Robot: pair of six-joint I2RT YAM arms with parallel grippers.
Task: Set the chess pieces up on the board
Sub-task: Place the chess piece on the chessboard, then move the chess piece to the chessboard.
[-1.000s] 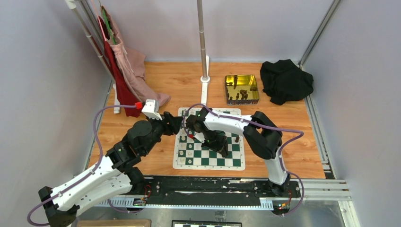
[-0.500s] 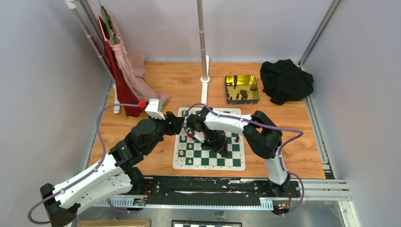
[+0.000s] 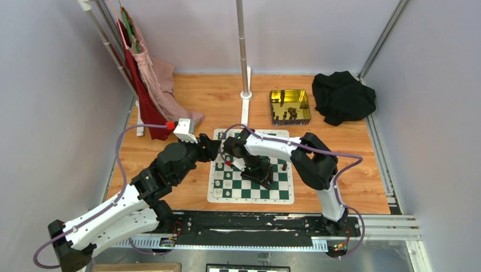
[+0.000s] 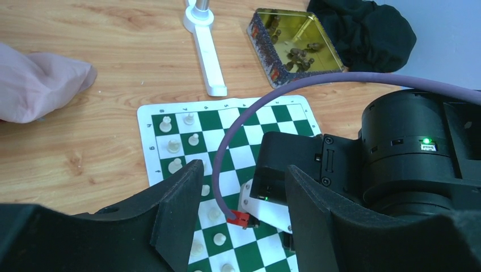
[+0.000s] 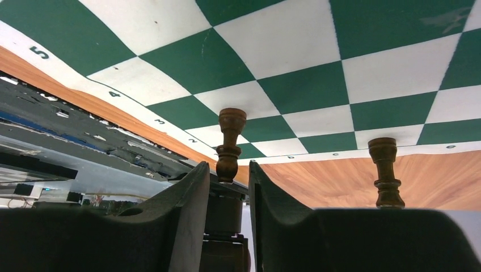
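The green-and-white board [image 3: 249,192] lies in front of both arms. My right gripper [image 3: 265,177] is low over its right half. In the right wrist view its jaws [image 5: 228,164] stand open around a dark brown chess piece [image 5: 230,141] that stands upright on the board's edge row [image 5: 317,85], with a thin gap on each side. A second dark piece [image 5: 385,170] stands a few squares away. My left gripper [image 4: 241,170] hovers open and empty over the board's left side [image 4: 227,122], looking onto the right arm's wrist [image 4: 397,147].
Cream-white pieces [image 4: 173,146] fill the board's left columns. A gold tin [image 3: 290,106] holding more dark pieces sits behind the board, a black cloth [image 3: 343,96] to its right. A metal pole [image 3: 244,56] on a white foot and hanging pink and red clothes [image 3: 153,85] stand at the back left.
The right gripper's jaws have spread apart, letting go of the dark piece, which stays standing on its square. The left arm shifted slightly and then held still.
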